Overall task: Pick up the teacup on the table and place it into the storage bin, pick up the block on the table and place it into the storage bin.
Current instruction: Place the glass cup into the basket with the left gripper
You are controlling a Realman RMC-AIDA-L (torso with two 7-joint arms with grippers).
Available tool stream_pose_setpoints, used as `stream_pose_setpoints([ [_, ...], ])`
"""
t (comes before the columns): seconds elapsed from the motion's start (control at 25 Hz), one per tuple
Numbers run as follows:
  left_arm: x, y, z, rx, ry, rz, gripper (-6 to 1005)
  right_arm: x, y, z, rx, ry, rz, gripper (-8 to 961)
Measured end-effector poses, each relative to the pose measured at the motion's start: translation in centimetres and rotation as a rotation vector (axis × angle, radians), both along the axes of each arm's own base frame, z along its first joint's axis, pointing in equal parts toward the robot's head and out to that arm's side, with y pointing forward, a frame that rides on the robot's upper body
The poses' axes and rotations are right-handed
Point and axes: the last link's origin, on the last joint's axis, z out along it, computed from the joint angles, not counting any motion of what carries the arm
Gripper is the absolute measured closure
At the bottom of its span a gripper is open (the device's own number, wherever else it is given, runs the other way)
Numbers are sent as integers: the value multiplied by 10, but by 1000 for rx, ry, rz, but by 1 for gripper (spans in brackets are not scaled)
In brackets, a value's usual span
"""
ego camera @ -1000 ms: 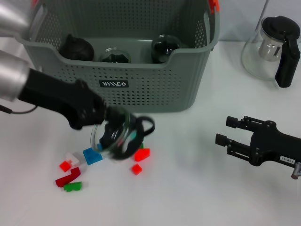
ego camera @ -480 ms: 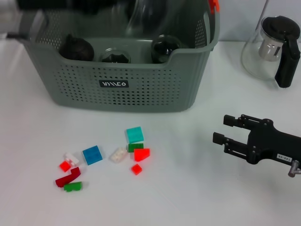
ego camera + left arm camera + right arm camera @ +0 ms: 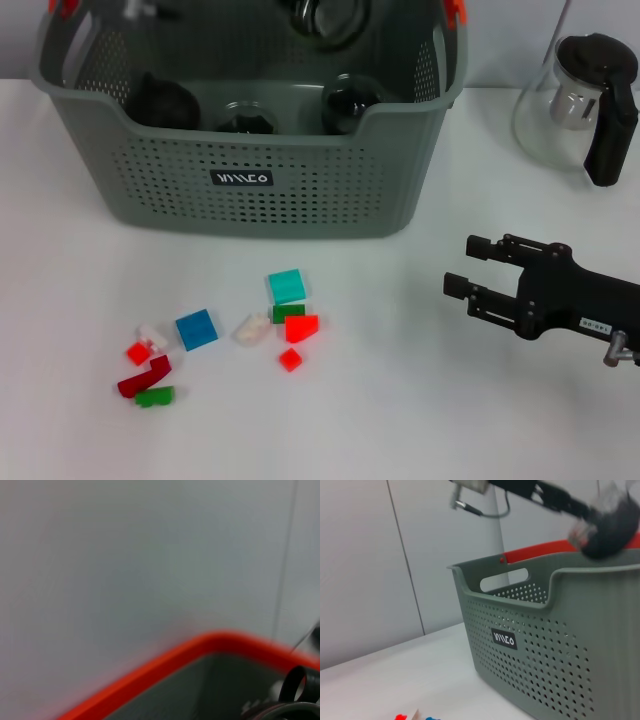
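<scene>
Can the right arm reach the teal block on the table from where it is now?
Probably yes. The right gripper hangs open over bare table, and nothing stands between it and the teal block; the storage bin sits farther back.

Open table (image 3: pixel 420 400) right of blocks (image 3: pixel 230 335)

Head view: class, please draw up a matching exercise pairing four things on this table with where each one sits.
Things:
1. storage bin
2. glass teapot
3. teal block
4. right gripper

Places:
A. far right corner of the table
B. just in front of the bin
C. back of the table, left of centre
D. low over the table's right side

Pairs: 1-C, 2-A, 3-B, 4-D
</scene>
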Motion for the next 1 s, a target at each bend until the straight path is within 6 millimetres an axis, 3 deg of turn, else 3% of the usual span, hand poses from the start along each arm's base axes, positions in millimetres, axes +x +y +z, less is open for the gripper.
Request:
stream_pose_setpoints([
  [0.2,-2,10,-32,68,262,-14,939,0,1,1,4,-2,1,309],
  [0.4,0,12,-44,90,340,-67,934,1,1,0,6,-4,-7,309],
  [0.68,-14,7,-66,43,433,-119,927,1,1,-1,6,-4,-11,308],
  [0.84,-18,7,-62,42,432,-104,923,1,2,-1,8,-6,-11,308],
  [1.0,-25,8,-46,33,425,-63,919,1,3,-1,9,-8,-12,307],
])
